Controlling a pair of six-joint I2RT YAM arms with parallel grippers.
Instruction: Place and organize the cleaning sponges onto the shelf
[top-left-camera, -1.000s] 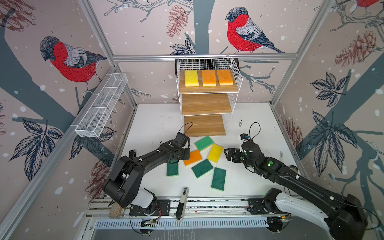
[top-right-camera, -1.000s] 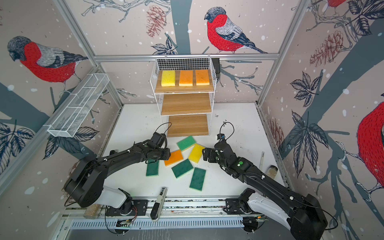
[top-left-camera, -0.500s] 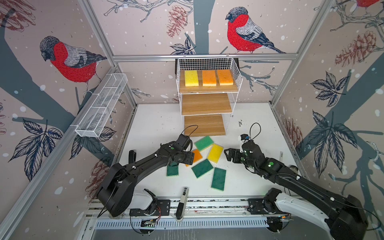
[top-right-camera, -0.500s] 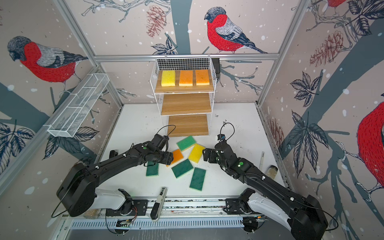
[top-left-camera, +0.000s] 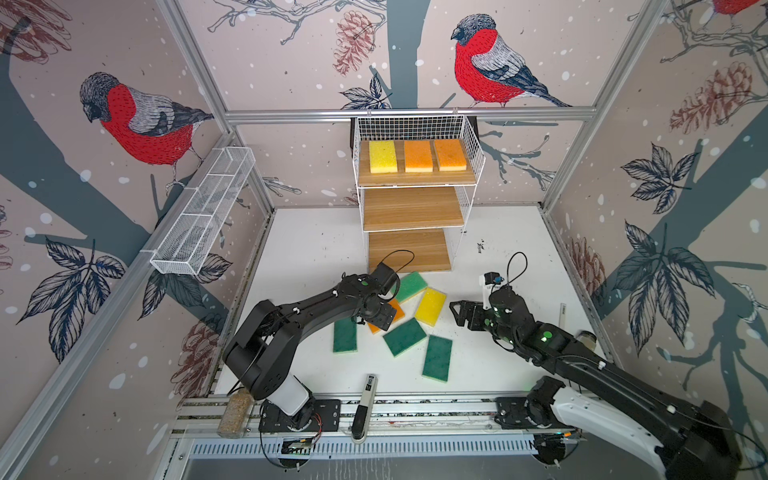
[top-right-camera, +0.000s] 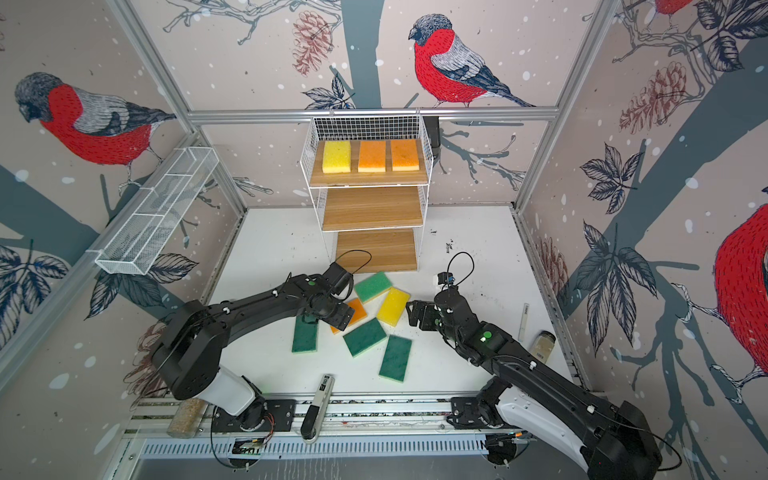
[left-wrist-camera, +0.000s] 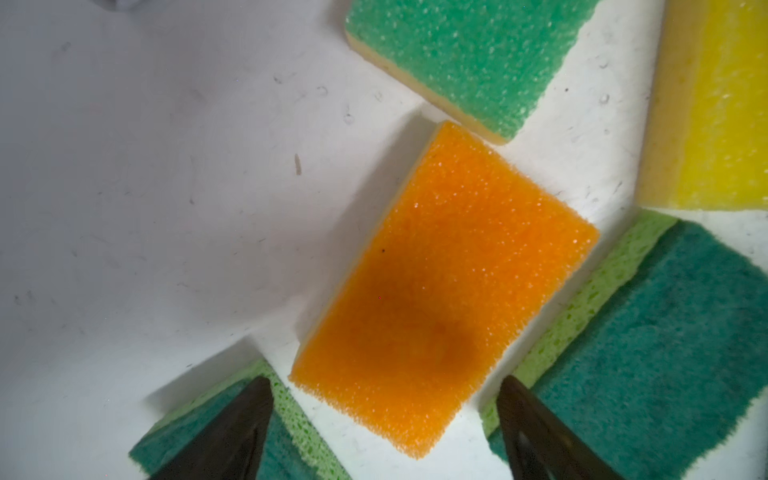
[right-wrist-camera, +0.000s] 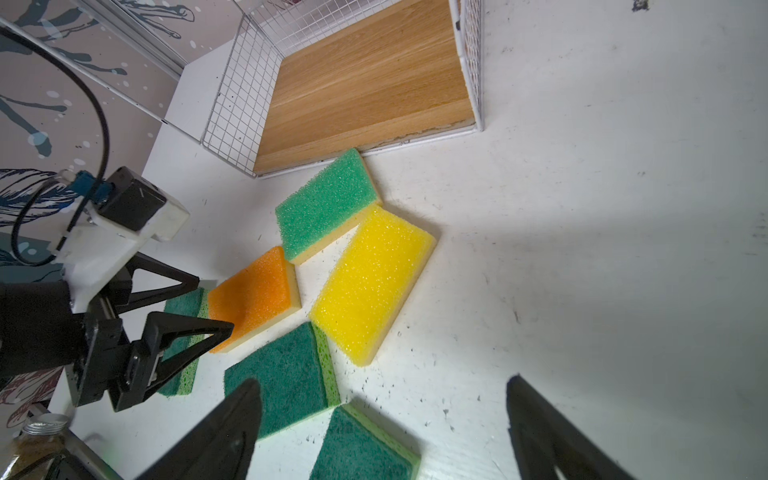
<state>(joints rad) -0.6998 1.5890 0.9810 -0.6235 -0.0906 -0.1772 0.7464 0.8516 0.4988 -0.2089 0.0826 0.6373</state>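
Your left gripper (left-wrist-camera: 383, 382) hangs wide open and empty above the near end of the orange sponge (left-wrist-camera: 444, 286), which lies flat on the table (top-left-camera: 316, 249) near the shelf (top-left-camera: 409, 249). Turn to square the jaws with its long edges, drop without snagging the green sponges (left-wrist-camera: 665, 332) alongside, then close. The right gripper (right-wrist-camera: 383, 381) is open too, holding nothing.

Lab robot cell: aluminium frame (top-left-camera: 291, 115), bird-print wall panels (top-left-camera: 137, 120), two arms (top-left-camera: 307, 309) bolted on mounting rail (top-left-camera: 436, 406).
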